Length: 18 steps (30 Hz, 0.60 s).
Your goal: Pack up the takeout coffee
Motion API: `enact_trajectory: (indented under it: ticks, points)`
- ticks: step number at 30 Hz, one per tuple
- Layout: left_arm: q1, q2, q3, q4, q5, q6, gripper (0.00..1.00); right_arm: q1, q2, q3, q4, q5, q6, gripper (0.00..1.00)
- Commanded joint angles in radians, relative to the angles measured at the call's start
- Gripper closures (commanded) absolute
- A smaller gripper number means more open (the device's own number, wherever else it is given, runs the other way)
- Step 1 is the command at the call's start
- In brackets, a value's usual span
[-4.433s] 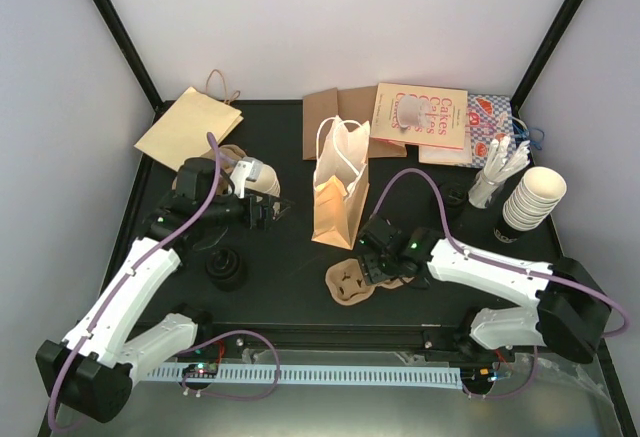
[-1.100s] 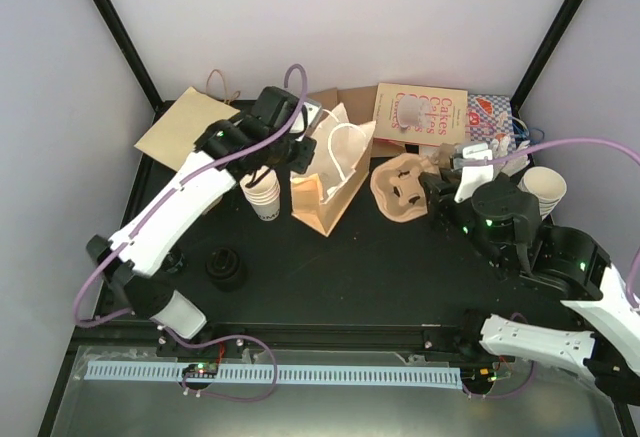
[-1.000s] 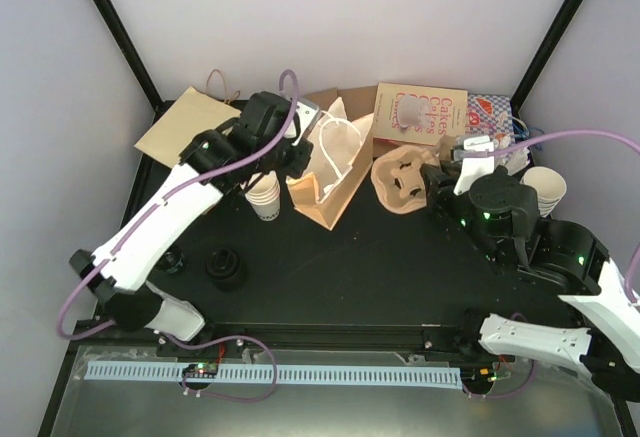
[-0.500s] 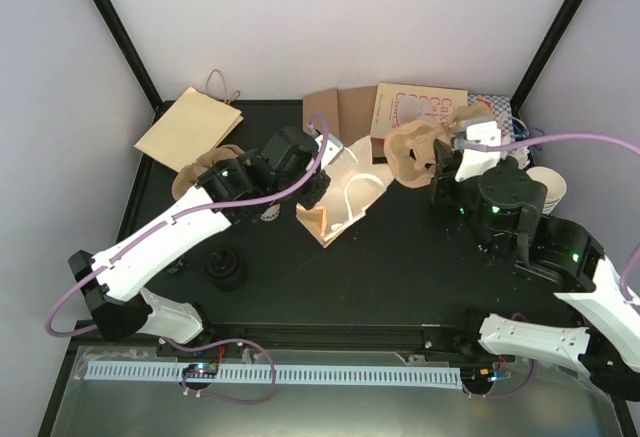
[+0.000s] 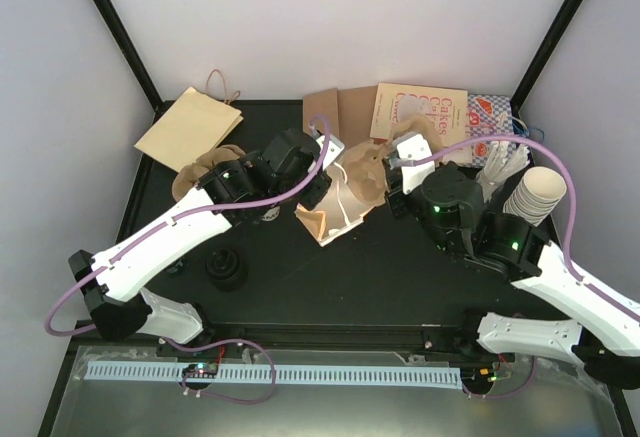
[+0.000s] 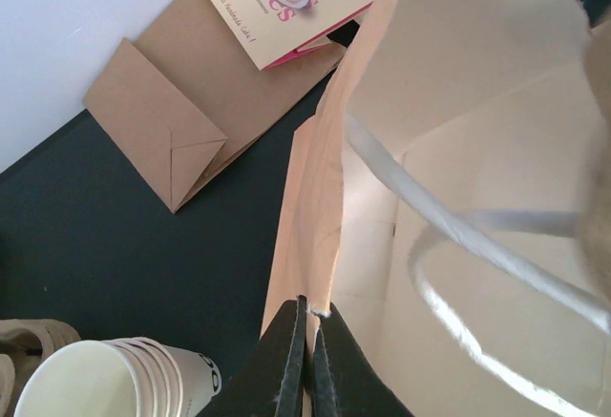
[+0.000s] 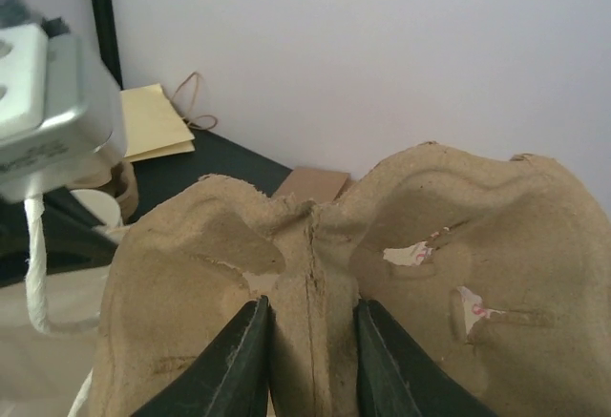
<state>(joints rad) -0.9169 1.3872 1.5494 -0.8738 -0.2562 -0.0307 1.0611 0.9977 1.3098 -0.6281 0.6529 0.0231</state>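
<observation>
Left jaws pinch bag [image 6: 329,188]; right jaws clamp tray [image 7: 430,236]; black table [image 5: 400,282], white walls [image 5: 330,27].

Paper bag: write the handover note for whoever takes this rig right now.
Left end effector: shut on the paper bag rim, holding it tilted open.
Right end effector: shut on the pulp cup tray, at the bag's mouth.
Stacked white cups stand beside the bag; black lid on the table, apart.
Done: bag opened.
Remaining: probably seat the tray, then pack a lidded cup.

Encloses a matte black table [image 5: 330,277] with plain pale lilac walls [image 5: 330,27], black posts [image 5: 117,37] at both far corners; lit evenly.
</observation>
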Motion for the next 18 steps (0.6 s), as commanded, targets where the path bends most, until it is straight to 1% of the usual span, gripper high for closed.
enact_trajectory:
  ticks: [1,4,6,8,10,13,18]
  points:
    - [-0.005,-0.024,0.020,0.018,-0.032,-0.007,0.98,0.009,-0.073,-0.046,0.038,-0.039,0.010,0.73]
    - [-0.005,-0.032,0.018,0.018,-0.019,0.000,0.98,0.009,-0.121,-0.099,0.100,0.131,0.002,0.75]
    - [-0.005,-0.033,0.022,0.011,-0.011,0.001,0.98,0.009,-0.149,-0.119,0.166,0.214,-0.051,0.75]
    - [-0.005,-0.032,0.027,0.004,-0.005,0.002,0.98,0.010,-0.164,-0.133,0.254,0.260,-0.117,0.75]
    - [-0.005,-0.030,0.032,-0.002,0.001,0.002,0.99,0.010,-0.167,-0.147,0.334,0.292,-0.182,0.75]
    - [-0.005,-0.024,0.039,-0.007,0.008,-0.001,0.98,0.009,-0.142,-0.154,0.405,0.321,-0.256,0.75]
    - [-0.005,-0.022,0.049,-0.017,0.012,-0.007,0.98,0.010,-0.095,-0.194,0.508,0.315,-0.364,0.75]
